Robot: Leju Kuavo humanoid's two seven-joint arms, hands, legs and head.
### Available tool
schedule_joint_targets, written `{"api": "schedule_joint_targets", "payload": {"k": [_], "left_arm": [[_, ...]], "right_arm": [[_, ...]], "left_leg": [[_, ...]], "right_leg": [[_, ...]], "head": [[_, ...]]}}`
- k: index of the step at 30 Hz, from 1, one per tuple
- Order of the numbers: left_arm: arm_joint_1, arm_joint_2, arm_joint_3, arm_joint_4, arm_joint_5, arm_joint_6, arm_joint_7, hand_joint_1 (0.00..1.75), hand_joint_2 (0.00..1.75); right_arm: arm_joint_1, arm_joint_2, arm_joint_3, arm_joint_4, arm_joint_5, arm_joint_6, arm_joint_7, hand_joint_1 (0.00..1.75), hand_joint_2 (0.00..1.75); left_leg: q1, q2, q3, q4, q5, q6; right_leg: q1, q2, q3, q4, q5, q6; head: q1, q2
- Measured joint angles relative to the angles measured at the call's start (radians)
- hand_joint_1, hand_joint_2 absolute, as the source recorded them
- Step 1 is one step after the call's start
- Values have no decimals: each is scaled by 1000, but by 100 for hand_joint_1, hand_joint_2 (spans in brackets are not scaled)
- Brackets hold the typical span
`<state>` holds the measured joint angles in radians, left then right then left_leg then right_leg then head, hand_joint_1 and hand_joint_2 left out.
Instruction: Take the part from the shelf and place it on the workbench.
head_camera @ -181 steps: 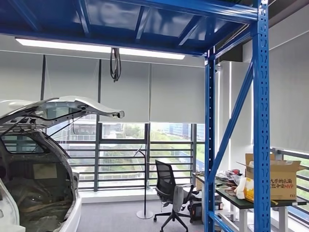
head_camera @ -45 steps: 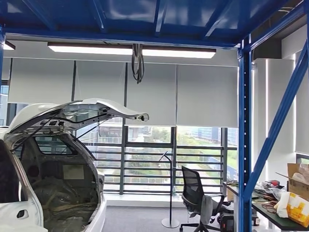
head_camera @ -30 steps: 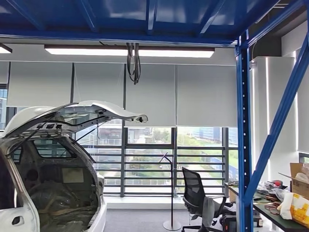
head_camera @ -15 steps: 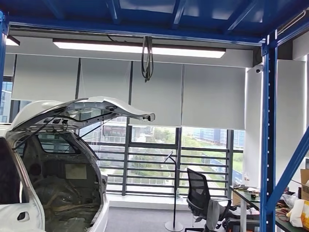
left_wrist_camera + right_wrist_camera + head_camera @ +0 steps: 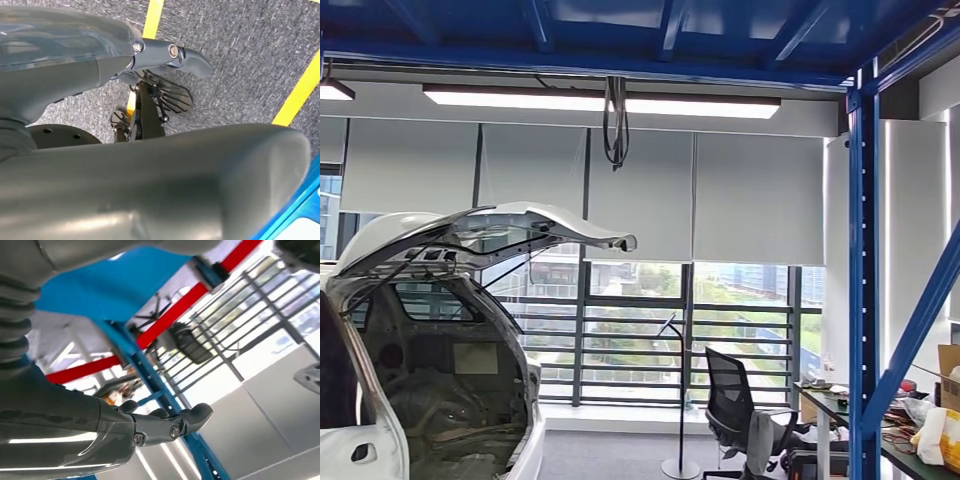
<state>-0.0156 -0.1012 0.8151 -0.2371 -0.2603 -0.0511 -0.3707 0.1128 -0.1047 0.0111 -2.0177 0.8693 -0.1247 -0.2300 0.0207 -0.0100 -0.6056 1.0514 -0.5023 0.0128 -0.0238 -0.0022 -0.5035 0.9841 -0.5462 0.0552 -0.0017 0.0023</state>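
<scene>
No part or workbench surface with a part is in sight. In the head view a blue steel rack point(image 5: 863, 300) frames the scene overhead and on the right. My right hand point(image 5: 151, 425) is raised beside a blue perforated rack post point(image 5: 151, 375), its thumb and fingers stretched out with nothing in them. My left hand point(image 5: 113, 55) hangs over grey carpet; its thumb juts forward and its fingers are hidden, so I cannot tell how they lie. A big smooth grey shape point(image 5: 170, 185) lies close under that hand.
A white car point(image 5: 433, 350) with its tailgate up stands at the left. A black office chair point(image 5: 731, 400), a floor lamp point(image 5: 681, 400) and a cluttered desk point(image 5: 916, 440) sit by the windows. Yellow floor lines point(image 5: 298, 95) cross the carpet.
The whole picture has shifted: the camera has swung left since six seconds ago, bringing more of the car in, then drifted slightly back right in the last half second.
</scene>
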Motion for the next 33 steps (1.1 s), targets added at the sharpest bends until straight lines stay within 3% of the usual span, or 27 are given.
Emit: {"api": "schedule_joint_targets", "payload": {"k": [4,10,24,33], "left_arm": [[0,-5,14,0,-23,-12,-2,0,0],[-7,-9,17,0,-68,-76,-52,0,0],[-21,-1,25,-1,-120,-115,-96,0,0],[-19,1,29,-1,-125,-115,-95,0,0]], "right_arm": [[-14,5,6,47,130,-11,61,0,175],[-87,10,38,168,199,14,95,0,175],[-378,14,220,577,197,76,105,0,175],[-424,18,266,664,197,71,111,0,175]], "left_leg": [[1,0,0,0,0,0],[1,0,1,0,0,0],[1,0,1,0,1,-1],[1,0,1,0,1,-1]], "right_leg": [[1,0,0,2,-1,-1],[1,1,0,3,-1,-1],[1,-1,0,4,-1,-1],[1,-1,0,5,-1,-1]], "head": [[0,0],[0,0],[0,0],[0,0]]}}
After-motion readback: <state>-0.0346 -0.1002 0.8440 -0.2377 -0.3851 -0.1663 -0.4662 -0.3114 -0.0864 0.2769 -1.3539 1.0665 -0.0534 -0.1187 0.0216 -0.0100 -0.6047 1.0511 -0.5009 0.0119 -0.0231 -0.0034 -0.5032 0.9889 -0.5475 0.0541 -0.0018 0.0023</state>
